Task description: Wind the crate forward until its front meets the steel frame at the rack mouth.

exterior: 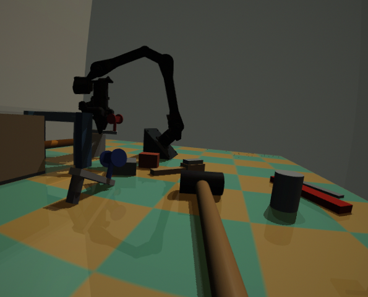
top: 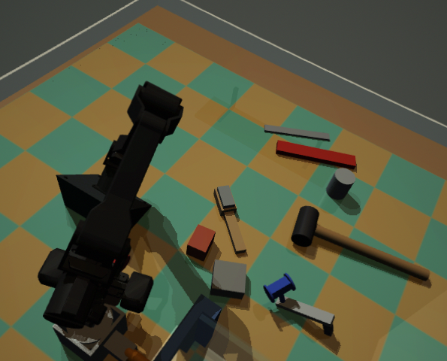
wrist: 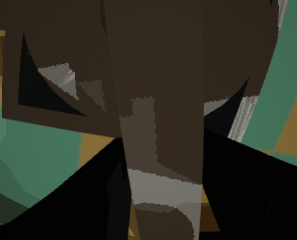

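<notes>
My gripper is shut on the winch handle's flat bar; its red knob stands up beside the fingers. They are right over the grey, box-like winch, the bar about level with its top. The key and the hole are hidden, so I cannot tell how deep the key sits. The brown crate shows at left in the exterior view, sitting flat, with a gap between it and the blue steel frame. An orange strap or rod shows in that gap.
A blue-knobbed crank lies near the frame. A grey block, a red block, a brush-like tool, a mallet, a grey cylinder, a red bar and a thin grey bar lie farther right.
</notes>
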Motion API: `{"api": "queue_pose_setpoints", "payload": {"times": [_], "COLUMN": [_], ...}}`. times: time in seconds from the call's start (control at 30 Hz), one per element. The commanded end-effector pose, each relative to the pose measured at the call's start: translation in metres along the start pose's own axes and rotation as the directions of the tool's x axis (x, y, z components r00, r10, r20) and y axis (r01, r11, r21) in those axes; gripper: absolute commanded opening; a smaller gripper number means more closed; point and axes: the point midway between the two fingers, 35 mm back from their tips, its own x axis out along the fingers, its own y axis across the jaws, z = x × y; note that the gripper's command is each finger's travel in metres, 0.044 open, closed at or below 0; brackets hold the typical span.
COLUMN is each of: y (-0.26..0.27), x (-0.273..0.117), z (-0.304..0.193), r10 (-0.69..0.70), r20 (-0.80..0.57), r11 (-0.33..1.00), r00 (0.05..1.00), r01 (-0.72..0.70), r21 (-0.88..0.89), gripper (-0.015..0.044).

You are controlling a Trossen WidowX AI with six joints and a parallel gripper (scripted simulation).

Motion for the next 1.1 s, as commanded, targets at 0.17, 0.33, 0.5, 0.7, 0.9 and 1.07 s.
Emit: {"api": "queue_pose_setpoints", "payload": {"times": [0.17, 0.33, 0.5, 0.7, 0.9, 1.07], "y": [0.0018, 0.002, 0.0017, -0.0036, -0.0038, -0.0054], "x": [0.0039, 0.0041, 0.0042, 0.0043, 0.0038, 0.0038], "z": [0.0009, 0.0008, 0.0008, 0.0008, 0.0008, 0.0009], "r10": [-0.005, -0.004, -0.004, -0.012, -0.013, -0.015], "r20": [-0.006, -0.006, -0.006, -0.001, 0.0, 0.001], "r11": [0.999, 0.998, 0.999, 0.998, 0.997, 0.992], "r00": [1.0, 1.0, 1.0, 1.0, 1.0, 1.0], "r01": [0.005, 0.004, 0.005, 0.012, 0.013, 0.015], "r21": [0.05, 0.056, 0.053, -0.063, -0.082, -0.122], "gripper": [0.0, 0.0, 0.0, 0.0, 0.0, 0.0]}}
